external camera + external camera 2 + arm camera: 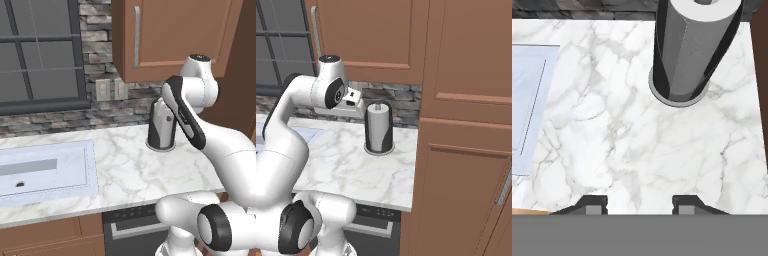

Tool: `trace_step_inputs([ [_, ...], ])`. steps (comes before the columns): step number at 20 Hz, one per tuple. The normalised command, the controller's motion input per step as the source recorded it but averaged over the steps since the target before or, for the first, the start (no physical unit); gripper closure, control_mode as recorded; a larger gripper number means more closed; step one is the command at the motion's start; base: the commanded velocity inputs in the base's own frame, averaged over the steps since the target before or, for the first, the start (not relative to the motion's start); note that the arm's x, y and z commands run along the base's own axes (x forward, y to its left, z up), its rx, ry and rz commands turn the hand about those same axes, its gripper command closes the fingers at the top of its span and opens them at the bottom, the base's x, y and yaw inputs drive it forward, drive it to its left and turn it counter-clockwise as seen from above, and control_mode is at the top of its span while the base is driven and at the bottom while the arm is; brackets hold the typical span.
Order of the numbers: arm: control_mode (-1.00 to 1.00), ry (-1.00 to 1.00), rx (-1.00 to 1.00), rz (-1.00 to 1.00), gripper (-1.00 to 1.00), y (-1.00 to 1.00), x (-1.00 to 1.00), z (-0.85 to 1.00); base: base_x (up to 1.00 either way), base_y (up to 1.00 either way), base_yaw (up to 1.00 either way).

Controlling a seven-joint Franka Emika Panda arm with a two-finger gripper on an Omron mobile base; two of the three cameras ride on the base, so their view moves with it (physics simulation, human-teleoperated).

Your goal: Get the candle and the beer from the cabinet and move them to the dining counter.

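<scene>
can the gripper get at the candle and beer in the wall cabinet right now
Probably not yet: the cabinet door is shut, so its contents are hidden. The gripper hangs open over the marble counter.

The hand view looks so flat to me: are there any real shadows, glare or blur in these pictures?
Hand view: sharp throughout, with no glare on the marble counter; the paper towel roll has one darker side. Left base view: even light, soft shading under the cabinet. Right base view: equally crisp, no blur.

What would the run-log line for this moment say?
gripper: open, holding nothing, above marble counter | cabinet: door closed | paper towel roll: upright on counter | sink: left
</scene>
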Motion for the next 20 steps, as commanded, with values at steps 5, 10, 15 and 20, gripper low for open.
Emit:
trace_step_inputs([
  [5,-1.0,-0.02,0.0,0.02,-1.0,0.03,0.0,-0.02,0.0,0.0,0.0],
  [10,-1.0,-0.23,0.0,0.03,-1.0,0.29,-0.12,0.13,0.0,0.0,0.0],
  [15,-1.0,-0.5,0.0,0.03,-1.0,0.43,-0.16,0.51,0.0,0.0,0.0],
  [20,-1.0,-0.56,0.0,0.0,-1.0,0.27,-0.11,0.77,0.0,0.0,0.0],
])
